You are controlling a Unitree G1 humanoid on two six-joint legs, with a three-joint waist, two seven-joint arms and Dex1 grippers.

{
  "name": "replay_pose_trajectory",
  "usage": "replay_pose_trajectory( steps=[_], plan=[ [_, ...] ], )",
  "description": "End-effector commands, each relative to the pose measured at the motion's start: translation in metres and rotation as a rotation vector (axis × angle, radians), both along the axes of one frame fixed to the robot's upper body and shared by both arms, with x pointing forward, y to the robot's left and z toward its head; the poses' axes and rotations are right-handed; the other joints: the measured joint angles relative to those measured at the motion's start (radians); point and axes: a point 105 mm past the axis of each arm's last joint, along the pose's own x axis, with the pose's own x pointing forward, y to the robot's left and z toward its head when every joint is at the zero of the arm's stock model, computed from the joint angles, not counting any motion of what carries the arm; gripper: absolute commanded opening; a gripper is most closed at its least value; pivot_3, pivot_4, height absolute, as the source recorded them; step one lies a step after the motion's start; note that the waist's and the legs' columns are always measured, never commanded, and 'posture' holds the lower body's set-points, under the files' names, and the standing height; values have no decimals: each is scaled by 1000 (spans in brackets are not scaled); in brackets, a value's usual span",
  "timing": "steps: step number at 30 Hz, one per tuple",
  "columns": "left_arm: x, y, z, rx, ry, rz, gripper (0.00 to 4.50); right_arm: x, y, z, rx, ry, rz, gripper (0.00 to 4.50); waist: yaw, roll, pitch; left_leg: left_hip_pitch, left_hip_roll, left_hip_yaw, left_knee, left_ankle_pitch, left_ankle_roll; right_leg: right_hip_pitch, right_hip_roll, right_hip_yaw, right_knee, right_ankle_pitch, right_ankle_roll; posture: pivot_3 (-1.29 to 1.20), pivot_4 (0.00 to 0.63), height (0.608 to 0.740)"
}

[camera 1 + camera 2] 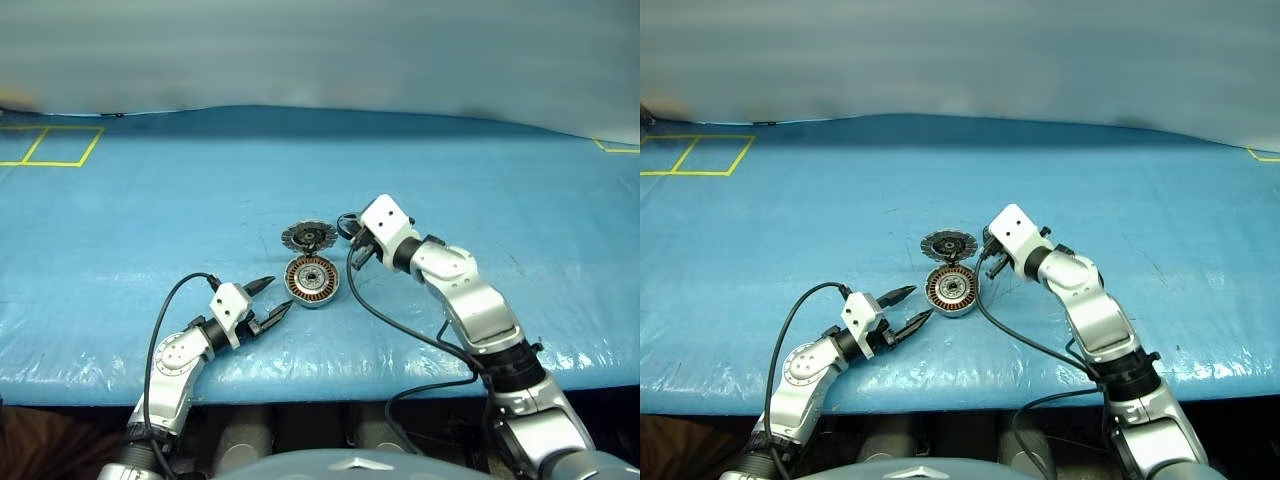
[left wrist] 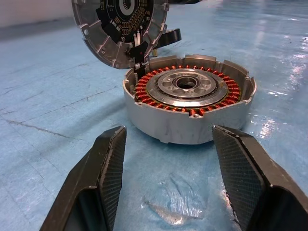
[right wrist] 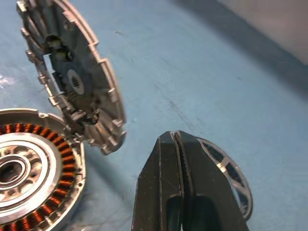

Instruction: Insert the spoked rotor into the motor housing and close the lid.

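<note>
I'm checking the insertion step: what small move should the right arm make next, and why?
Probably open the shut right gripper and grasp the spoked rotor, to carry it over the motor housing. The lid stands open and the housing shows only windings.

The motor housing (image 1: 312, 281) sits on the table (image 1: 120, 260), near the middle of its front part. The lid (image 1: 309, 237) stands open just behind it, joined at the housing's far edge. The spoked rotor (image 3: 230, 178) lies on the table to the right of the lid, behind the right gripper (image 3: 180, 159). The left gripper (image 1: 270, 298) hovers front-left of the housing, apart from it.
</note>
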Motion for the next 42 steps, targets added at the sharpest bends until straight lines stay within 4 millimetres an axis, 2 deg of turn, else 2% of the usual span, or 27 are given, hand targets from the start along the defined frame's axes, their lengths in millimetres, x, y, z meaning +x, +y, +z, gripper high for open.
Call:
replay_pose_trajectory(
  steps=[1, 6, 10, 14, 20, 38, 42],
  plan=[
    [0, -3, 6, -11, -39, -4, 3014, 15, -5, 20, -1, -68, -7, 40, 1, 0, 0, 0, 0, 0, 0, 0, 0, 0, 0, 0, 0, 0, 0, 0, 150, 740],
    [-3, -3, 4, -22, -36, 15, 3014, 34, -9, 24, 13, -54, -13, 40, 1, 0, 0, 0, -1, 1, -1, 0, 0, 0, 0, 0, 0, 0, 0, 0, 150, 740],
    [-2, 0, 4, -17, -40, 29, 3014, 41, -9, 19, -18, -15, 15, 40, 2, 0, 0, 0, -2, 2, -2, 0, 0, 1, 0, 0, 0, 0, 0, 0, 150, 740],
    [-2, 2, 4, -13, -42, 34, 3014, 48, -9, 13, -74, -7, 28, 873, 1, 0, 0, 0, -2, 2, -1, 0, 0, 1, 0, 0, 0, 0, 0, 0, 150, 740],
    [-3, 2, 3, -12, -40, 39, 3014, 55, -18, 1, -133, 35, -7, 873, 0, 0, 0, 0, -2, 3, -1, 0, 0, 1, 0, 0, 0, 0, 0, 0, 150, 740],
    [-4, 1, -1, -5, -32, 38, 3014, 33, -41, -37, -128, 157, -97, 873, 1, 1, 0, 1, -2, 4, -1, 0, 0, 1, 0, 1, 1, 0, 0, 0, 150, 740],
    [-3, 1, 0, -1, -36, 37, 3014, 33, -42, -37, -104, 162, -115, 873, 1, 0, 0, 1, -2, 4, 0, 0, 0, 2, 0, 1, 1, 0, 0, 0, 150, 740]
  ],
)
